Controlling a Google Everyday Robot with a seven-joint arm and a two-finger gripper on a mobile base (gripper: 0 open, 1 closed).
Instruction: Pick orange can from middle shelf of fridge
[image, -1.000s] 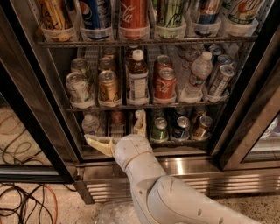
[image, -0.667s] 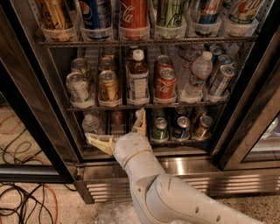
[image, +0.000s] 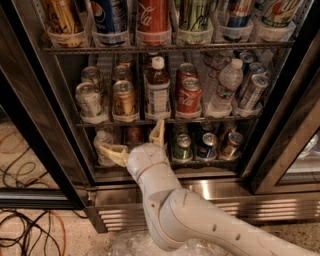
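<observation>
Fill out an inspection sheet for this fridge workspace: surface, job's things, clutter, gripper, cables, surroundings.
Surface: middle shelf, a wire rack with every lane stocked.
Job's things: orange can upright at the front of its lane, untouched; fridge stocked on every visible shelf.
Clutter: pale can left of the orange can, white-capped bottle right of it, then red Coca-Cola can.
Gripper: gripper just below the middle shelf, jaws open, holding nothing.
Cables: black and orange cables on the floor, left.
Surroundings: clear plastic by the arm.
</observation>
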